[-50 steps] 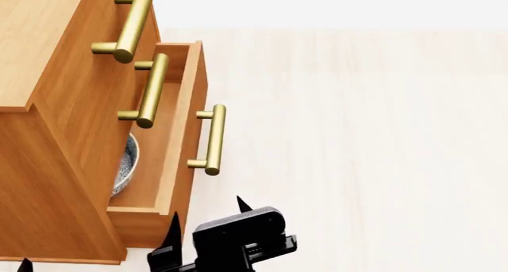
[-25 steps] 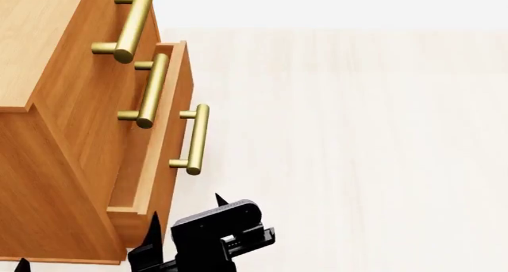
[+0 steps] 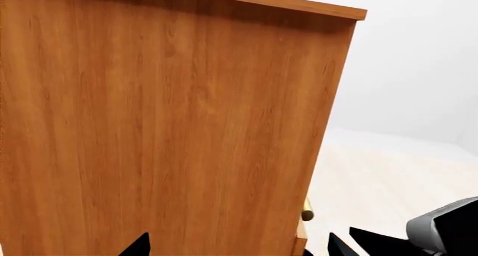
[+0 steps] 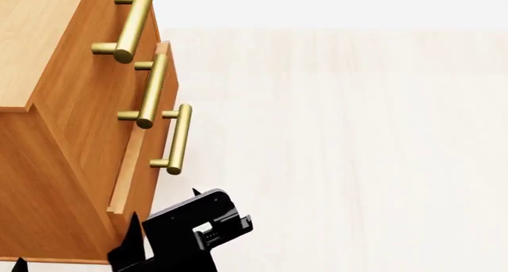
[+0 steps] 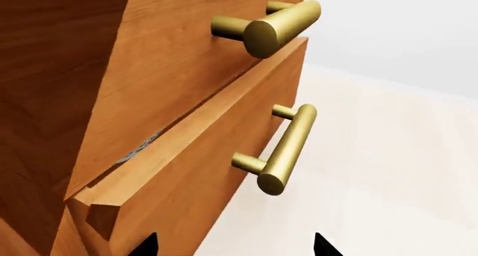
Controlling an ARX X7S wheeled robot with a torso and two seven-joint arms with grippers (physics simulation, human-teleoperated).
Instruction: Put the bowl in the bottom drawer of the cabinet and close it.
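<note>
Bowl [image 5: 142,145] sits inside the drawer [image 4: 147,171], only a speckled sliver visible through the gap; likely fragile ceramic. Drawer is nearly shut, rigid wood, best pushed flat on its front beside the handle [image 4: 175,139]. Right gripper [image 4: 163,215] fingers spread, holding nothing; left gripper [image 3: 235,246] also spread.

bowl [image 5: 140,146] in bottom drawer [image 4: 151,165], slightly ajar

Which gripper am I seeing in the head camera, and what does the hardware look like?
Probably the right gripper: a matte black, boxy body with pointed black fingertips and a small pale marking on its side. The left gripper shows only black pointed tips. No cables visible.
</note>
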